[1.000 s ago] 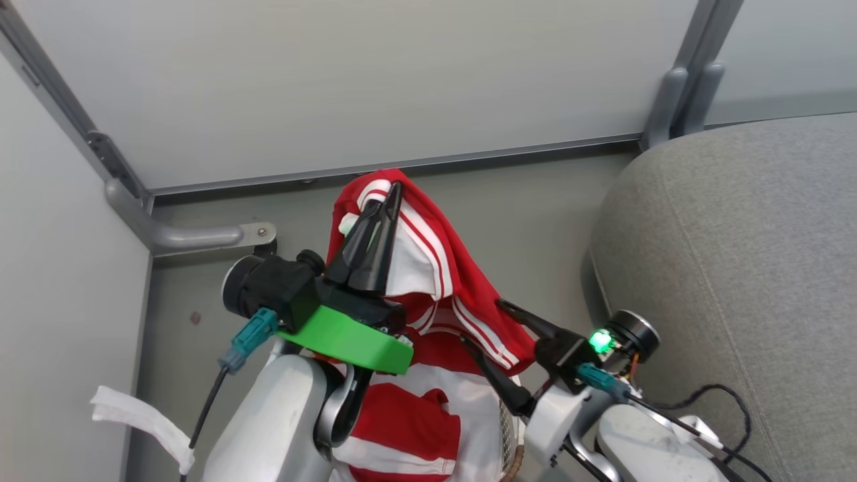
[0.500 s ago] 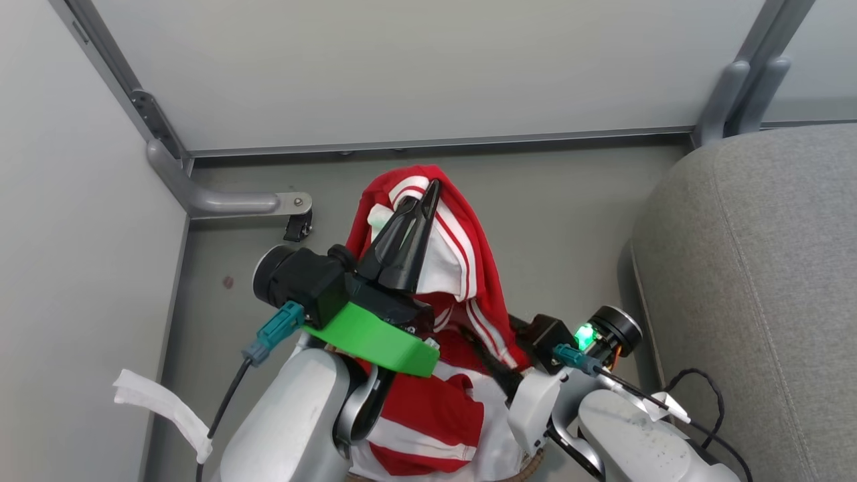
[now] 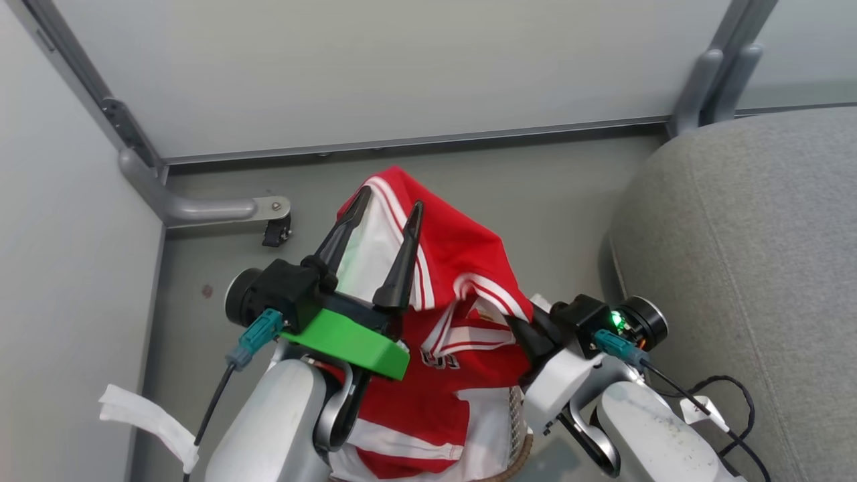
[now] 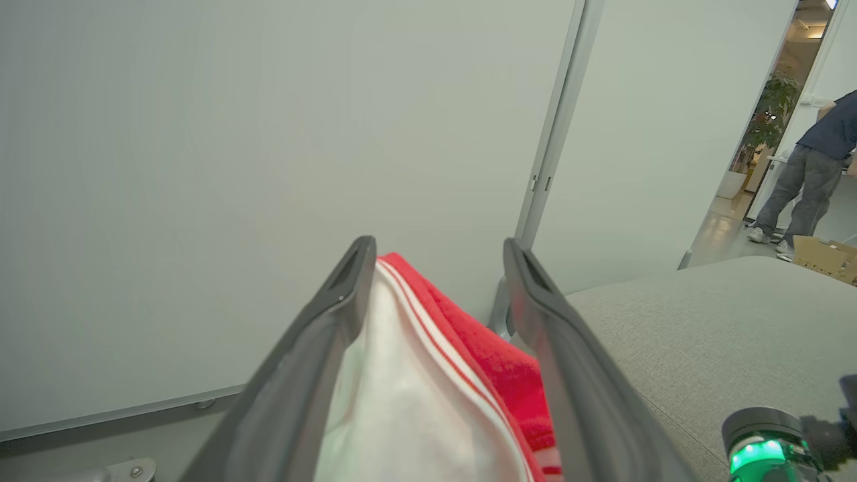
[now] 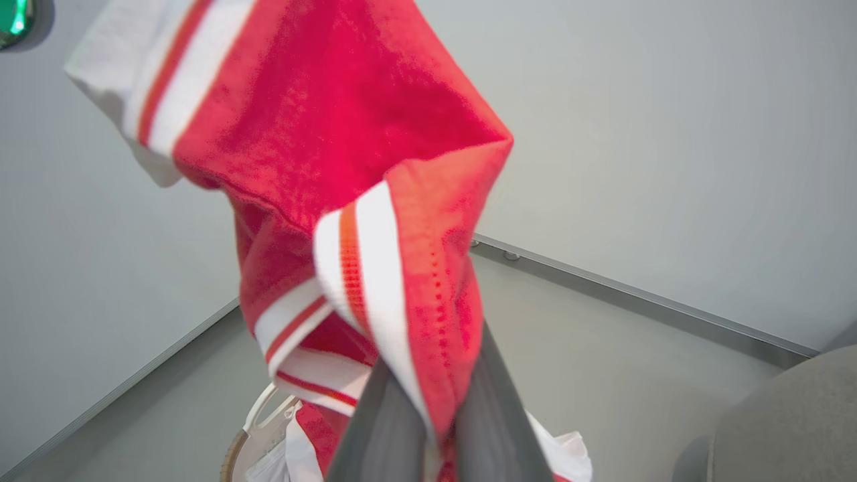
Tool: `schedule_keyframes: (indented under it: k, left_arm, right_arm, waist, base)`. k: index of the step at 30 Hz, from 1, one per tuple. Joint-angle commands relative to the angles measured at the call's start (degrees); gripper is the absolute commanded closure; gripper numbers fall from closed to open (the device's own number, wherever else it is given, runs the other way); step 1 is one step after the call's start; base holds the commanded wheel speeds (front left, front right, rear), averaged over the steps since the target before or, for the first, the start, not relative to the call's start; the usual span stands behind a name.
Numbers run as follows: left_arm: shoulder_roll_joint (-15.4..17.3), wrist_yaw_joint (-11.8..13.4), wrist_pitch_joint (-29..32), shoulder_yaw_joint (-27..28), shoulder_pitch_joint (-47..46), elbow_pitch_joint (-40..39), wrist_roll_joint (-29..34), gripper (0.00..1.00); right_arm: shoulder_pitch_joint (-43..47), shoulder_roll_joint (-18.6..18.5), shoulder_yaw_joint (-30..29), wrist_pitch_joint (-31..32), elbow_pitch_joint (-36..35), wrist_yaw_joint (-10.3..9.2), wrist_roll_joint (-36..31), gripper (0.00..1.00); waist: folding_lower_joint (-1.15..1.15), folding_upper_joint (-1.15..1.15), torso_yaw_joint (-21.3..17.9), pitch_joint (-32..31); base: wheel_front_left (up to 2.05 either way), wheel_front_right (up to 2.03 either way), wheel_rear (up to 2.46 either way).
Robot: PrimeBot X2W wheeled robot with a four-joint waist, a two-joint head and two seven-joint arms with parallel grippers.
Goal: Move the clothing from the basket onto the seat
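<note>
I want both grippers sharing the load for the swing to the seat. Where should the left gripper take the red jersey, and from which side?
Probably the raised white-panelled fold of the red jersey, from below: it lies between the fingers of the open left gripper, so closing suffices. The right gripper pinches striped trim lower down.

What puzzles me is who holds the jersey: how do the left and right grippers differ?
The left gripper stands wide open, the clothing lying loose between its fingers; the right gripper is shut on a striped fold. The left gripper has a green collar; the right gripper's wrist shows a green light. Both touch the clothing.
</note>
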Motion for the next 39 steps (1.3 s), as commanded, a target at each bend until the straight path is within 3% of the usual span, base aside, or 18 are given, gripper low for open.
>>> schedule_keyframes:
  k: [1,7,25,32,39]
  left_arm:
    - [0.09,-0.16,-0.04,0.62,0.91,0.43,1.08,0.00]
    - [0.09,-0.16,-0.02,2.63,3.03,2.53,1.64,0.00]
    - [0.51,-0.16,-0.03,5.32,6.89,4.50,4.48,0.00]
    - [1.43,-0.16,-0.02,4.03,4.59,4.12,4.95,0.00]
    - [3.40,-0.16,-0.02,1.41,1.58,3.58,5.36,0.00]
  right_arm:
    - [1.28,-0.21,-0.52,-0.04,-1.16,-0.08,-0.27,1.00]
    - [4.05,-0.10,-3.69,-0.04,-6.82,-0.08,0.56,1.00]
    - [6.78,0.31,-11.54,-0.04,-18.19,-0.08,1.22,1.00]
    - [1.60,-1.71,-14.88,-0.04,-22.54,-0.08,-0.15,1.00]
    - [-11.75,-9.75,-20.24,-0.04,-25.77,-0.08,-2.77,1.00]
  waist:
    - [0.00,0.00,-1.77,-0.16]
    - [0.00,0.00,-7.58,-0.22]
    - [0.00,0.00,-30.75,1.52]
    - [0.00,0.00,-34.63,5.11]
    - [0.00,0.00,-34.41,10.54]
  base:
    - [0.00,0.00,0.00]
    - [0.00,0.00,0.00]
    - [0.00,0.00,0.00]
    - [0.00,0.00,0.00]
    - [0.00,0.00,0.00]
